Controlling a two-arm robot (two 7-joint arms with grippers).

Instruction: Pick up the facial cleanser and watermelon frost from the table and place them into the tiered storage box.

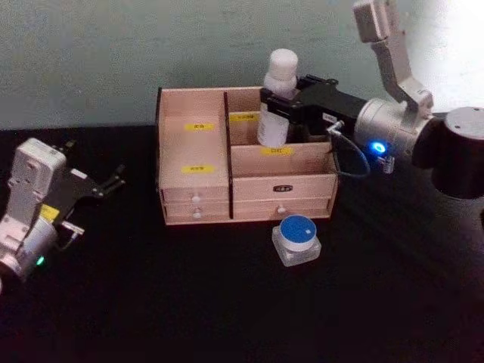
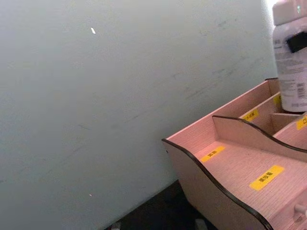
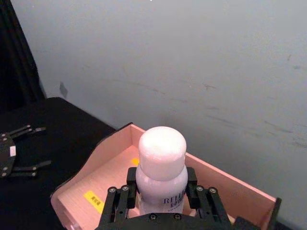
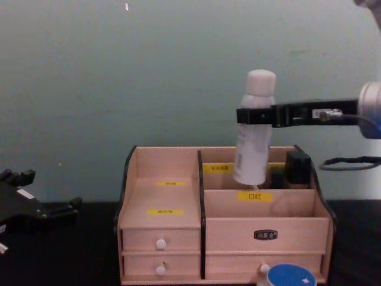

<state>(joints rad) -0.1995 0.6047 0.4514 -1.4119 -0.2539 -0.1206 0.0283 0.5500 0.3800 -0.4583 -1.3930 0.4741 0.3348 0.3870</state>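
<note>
The facial cleanser [image 1: 278,94], a white bottle with a white cap, hangs slightly tilted with my right gripper [image 1: 277,107] shut around its upper body. In the chest view the facial cleanser [image 4: 253,143] has its lower end above the rear right compartment of the tiered storage box [image 4: 161,202]. The watermelon frost [image 1: 296,236], a small clear jar with a blue lid, stands on the table just in front of the tiered storage box [image 1: 197,185]. My left gripper [image 1: 113,181] rests open at the far left, well apart from the box.
The table is black, and a pale wall rises close behind the box. A dark block [image 4: 297,167] sits in the rear right compartment beside the bottle. The box's left compartments [image 2: 249,172] hold nothing. Free room lies between the left gripper and the box.
</note>
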